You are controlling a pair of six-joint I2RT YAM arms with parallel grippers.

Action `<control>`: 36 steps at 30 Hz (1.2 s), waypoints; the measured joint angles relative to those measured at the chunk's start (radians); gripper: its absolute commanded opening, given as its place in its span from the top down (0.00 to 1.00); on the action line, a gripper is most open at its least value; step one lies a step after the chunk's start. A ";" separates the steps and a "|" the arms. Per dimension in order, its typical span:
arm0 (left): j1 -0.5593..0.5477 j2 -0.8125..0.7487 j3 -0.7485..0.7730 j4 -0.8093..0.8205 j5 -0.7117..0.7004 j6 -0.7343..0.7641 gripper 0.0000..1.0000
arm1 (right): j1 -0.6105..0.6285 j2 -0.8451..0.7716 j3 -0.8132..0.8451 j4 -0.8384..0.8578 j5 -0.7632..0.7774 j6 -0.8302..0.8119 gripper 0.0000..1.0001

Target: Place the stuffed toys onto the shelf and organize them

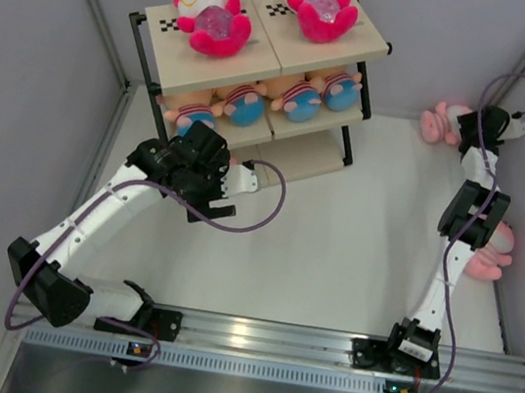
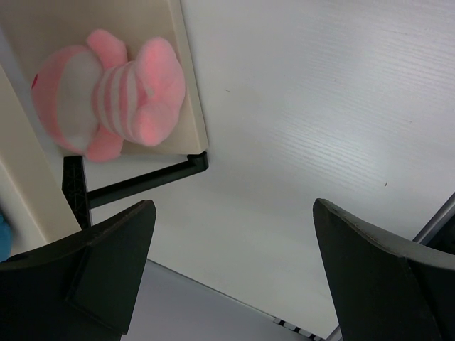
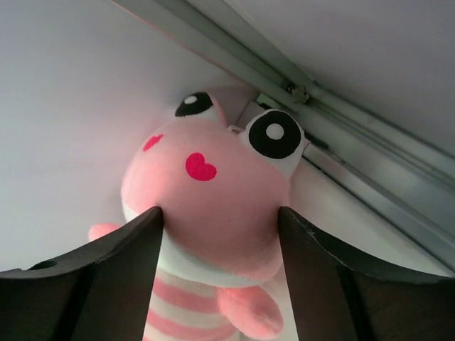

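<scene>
The shelf [image 1: 212, 72] stands at the far left. Two white-faced hot-pink toys [image 1: 214, 13] lie on its top board and several peach toys [image 1: 297, 96] on the middle board. My left gripper [image 1: 201, 143] is open and empty in front of the bottom tier [image 2: 43, 28], where a pale pink striped toy [image 2: 106, 99] lies; the left gripper's [image 2: 234, 270] jaws stand wide apart. My right gripper [image 1: 468, 130] is at the far right corner, closing on the head of a pale pink toy [image 3: 213, 192], which also shows in the top view [image 1: 439, 124].
Another pale pink toy [image 1: 491, 253] lies at the right edge of the table, partly hidden behind the right arm. Grey walls and metal frame posts close in on both sides. A metal rail [image 1: 319, 348] runs along the near edge.
</scene>
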 measured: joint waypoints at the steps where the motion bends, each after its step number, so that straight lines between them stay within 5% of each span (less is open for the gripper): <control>1: 0.000 0.004 0.005 0.000 0.000 0.000 0.02 | 0.001 0.012 0.008 0.005 -0.008 0.012 0.36; 5: 0.000 0.018 0.014 0.000 -0.005 0.003 0.02 | 0.007 0.063 0.043 0.018 -0.018 0.050 0.41; 11: -0.002 0.031 0.022 0.000 -0.009 0.005 0.02 | 0.011 0.076 0.050 0.035 -0.023 0.106 1.00; 18: -0.006 0.031 0.022 0.000 -0.012 0.007 0.02 | 0.011 0.069 0.032 0.051 -0.026 0.103 1.00; 22: -0.015 0.031 0.022 0.000 -0.016 0.008 0.04 | 0.008 -0.069 -0.196 0.091 -0.045 0.077 1.00; 29: -0.122 0.022 0.022 0.000 -0.024 0.035 0.07 | 0.000 -0.545 -0.740 0.089 -0.071 -0.043 1.00; 36: -0.270 -0.026 0.038 -0.001 0.010 0.087 0.02 | 0.079 -1.043 -1.088 -0.037 -0.195 -0.198 1.00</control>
